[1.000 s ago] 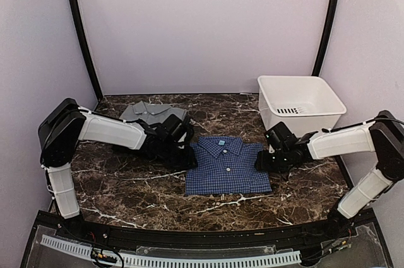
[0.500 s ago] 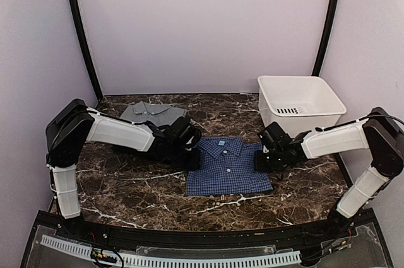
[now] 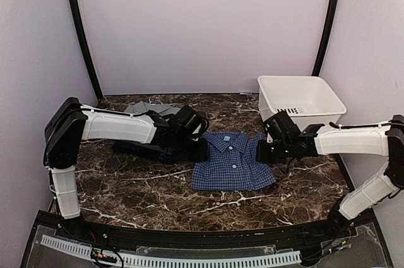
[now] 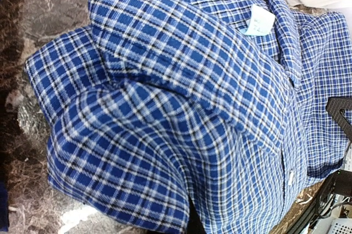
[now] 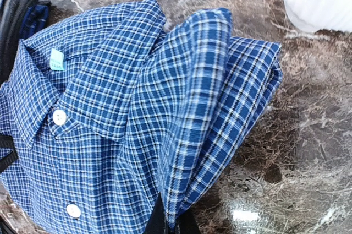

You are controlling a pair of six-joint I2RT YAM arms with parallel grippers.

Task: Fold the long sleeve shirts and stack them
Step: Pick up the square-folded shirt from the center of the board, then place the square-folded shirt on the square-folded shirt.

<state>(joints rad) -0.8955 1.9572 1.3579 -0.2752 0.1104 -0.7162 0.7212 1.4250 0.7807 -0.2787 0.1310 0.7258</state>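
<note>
The blue checked shirt [image 3: 231, 162] was seen folded near the middle of the dark marbled table [image 3: 126, 183], with its collar turned toward the far side. The left gripper [image 3: 203, 147] was placed against its left edge and the right gripper [image 3: 261, 153] against its right edge. Both side edges appeared slightly raised, though the closure of the fingers could not be made out. The grey shirt [image 3: 146, 109] was laid at the far left, partly hidden behind the left arm. A white tub [image 3: 319, 118] was set at the far right, apart from the blue checked shirt.
</note>
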